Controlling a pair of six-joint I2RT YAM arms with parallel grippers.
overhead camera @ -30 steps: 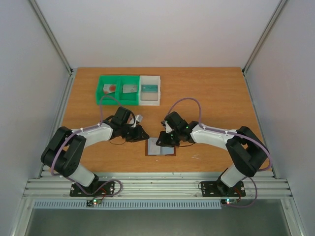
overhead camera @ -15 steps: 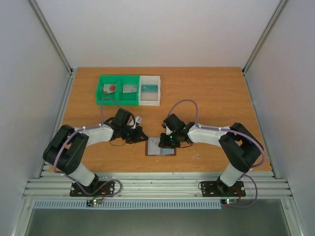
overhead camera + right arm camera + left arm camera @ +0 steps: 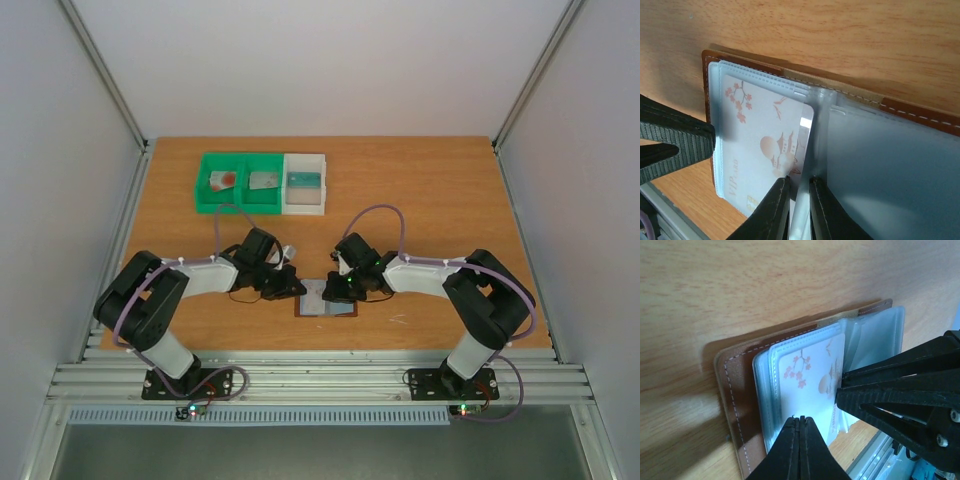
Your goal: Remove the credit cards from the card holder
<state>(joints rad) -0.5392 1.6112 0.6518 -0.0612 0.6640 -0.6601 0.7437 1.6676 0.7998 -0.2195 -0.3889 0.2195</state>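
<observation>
Top external: card holder (image 3: 326, 303) lies open on the bench (image 3: 440, 220) under both hands' tips; a green bin (image 3: 240, 158) and a white bin (image 3: 305, 159) sit well beyond them. Left hand (image 3: 800, 419) is pressed together with nothing between, its tip at the clear sleeve's (image 3: 765, 390) edge. Right hand (image 3: 800, 182) is nearly closed, closing around the edge of the white blossom-print credit card (image 3: 755, 135) — its black body hides part of the holder from the left wrist view.
</observation>
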